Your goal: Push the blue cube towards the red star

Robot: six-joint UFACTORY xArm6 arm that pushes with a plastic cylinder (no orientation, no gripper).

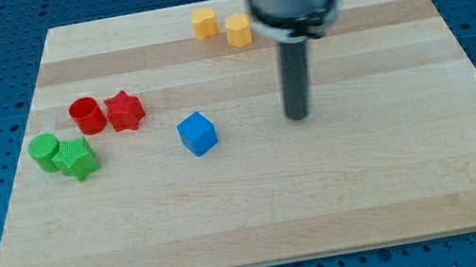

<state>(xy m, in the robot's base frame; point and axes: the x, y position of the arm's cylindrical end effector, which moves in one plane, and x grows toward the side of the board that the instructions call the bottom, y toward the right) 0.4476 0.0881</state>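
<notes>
The blue cube [197,133] sits on the wooden board [259,207] left of centre. The red star [124,111] lies up and to the view's left of it, with a gap between them. My tip [299,116] rests on the board to the view's right of the blue cube, about a hand's width away, at nearly the same height in the view. The tip touches no block.
A red cylinder [86,115] touches the red star's left side. A green cylinder [45,151] and a green star [76,159] sit at the board's left. Two yellow blocks [204,23] [239,31] lie near the top edge, left of the arm.
</notes>
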